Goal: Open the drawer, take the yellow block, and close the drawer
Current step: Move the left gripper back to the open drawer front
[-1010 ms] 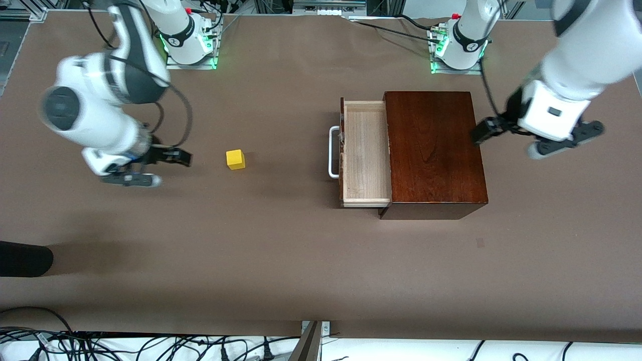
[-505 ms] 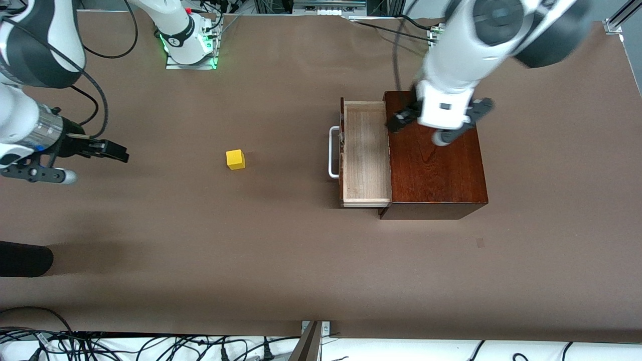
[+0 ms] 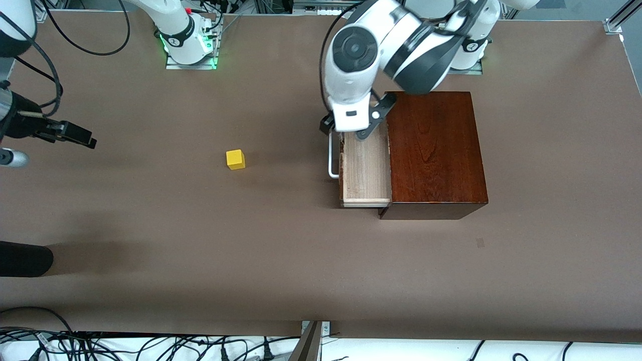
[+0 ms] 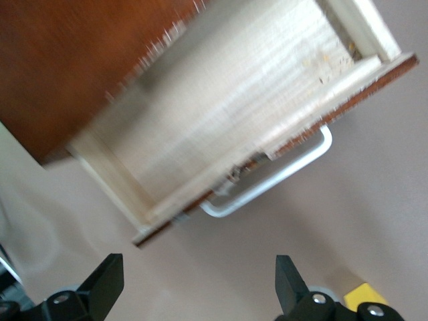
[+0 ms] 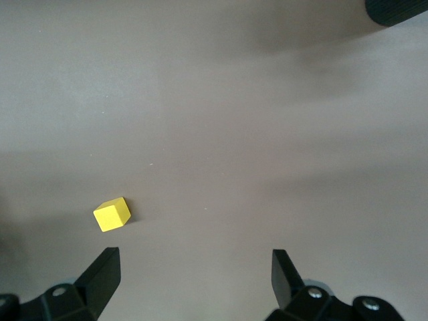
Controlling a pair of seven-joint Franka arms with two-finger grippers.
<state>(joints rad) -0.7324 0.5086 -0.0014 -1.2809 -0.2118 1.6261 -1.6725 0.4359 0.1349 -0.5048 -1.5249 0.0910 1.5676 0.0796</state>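
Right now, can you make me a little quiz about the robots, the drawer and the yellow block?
1. True or false: the yellow block lies inside the drawer.
2. Which tool is over the open drawer? A) the left tool B) the right tool C) neither
3. Fill in: the drawer's white handle faces the ____ arm's end of the table.

Key
1. False: it sits on the brown table, apart from the drawer.
2. A: the left tool, jaws open; the right tool, also open, waits at the table's edge.
3. Right.
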